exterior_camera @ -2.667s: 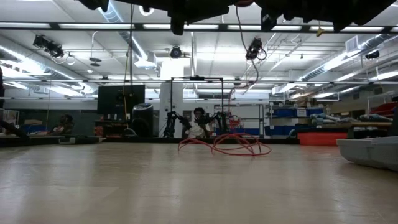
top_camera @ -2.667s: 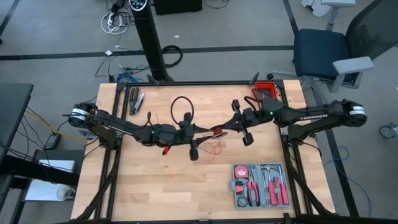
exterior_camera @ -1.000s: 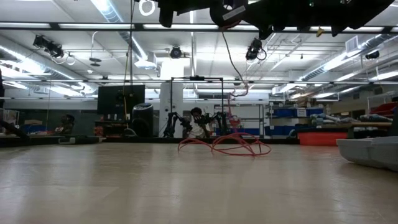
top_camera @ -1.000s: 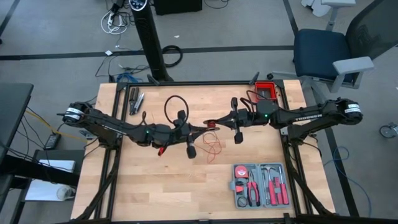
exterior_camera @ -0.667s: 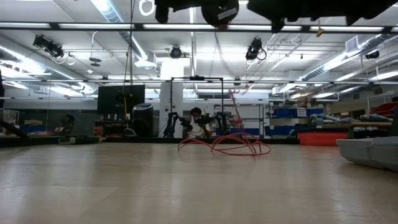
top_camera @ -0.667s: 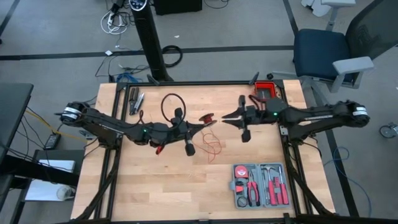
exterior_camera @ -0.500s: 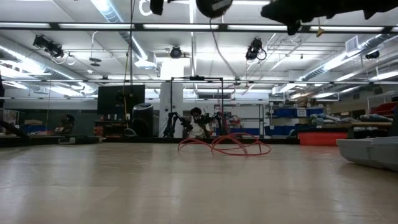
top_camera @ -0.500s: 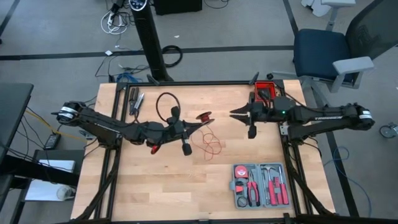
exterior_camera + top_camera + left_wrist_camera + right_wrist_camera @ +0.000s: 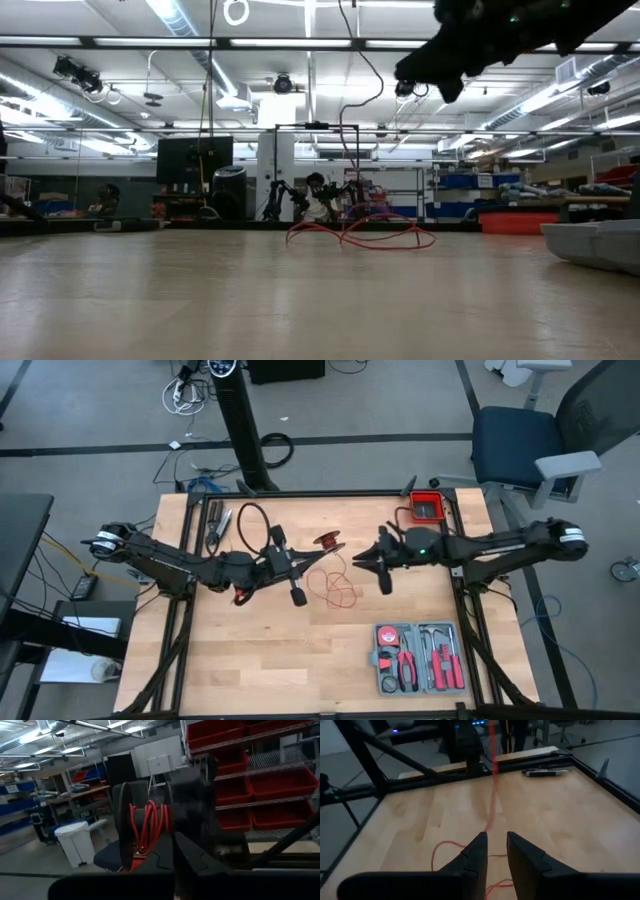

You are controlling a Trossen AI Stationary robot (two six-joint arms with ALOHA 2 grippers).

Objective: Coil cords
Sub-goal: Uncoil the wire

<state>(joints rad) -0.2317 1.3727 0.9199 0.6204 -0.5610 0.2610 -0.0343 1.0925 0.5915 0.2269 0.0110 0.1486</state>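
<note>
A black spool wound with thin red cord is held above the table's middle by my left gripper, which is shut on it. From the spool the cord drops to a loose red tangle lying on the wood, which also shows in the low view. My right gripper hovers just right of the spool, its fingers a narrow gap apart. In the right wrist view the cord's rising strand passes just ahead of my right gripper. I cannot tell whether they touch. My left gripper holds the spool between its two fingers, coming level from the table's left. The fingers themselves hide the exact place of contact. The spool is lifted clear of the table, and the cord hangs slack from it to the tangle.
A grey tool case with red-handled tools lies at the near right. A red bin stands at the far right corner. Small dark tools lie at the far left. Bare wood lies at the near left.
My left gripper has carried the spool a little toward the table's left and far edges. My right gripper drew back from the spool toward the right edge, then came back toward the spool and lower. The tangle has stayed on the table.
</note>
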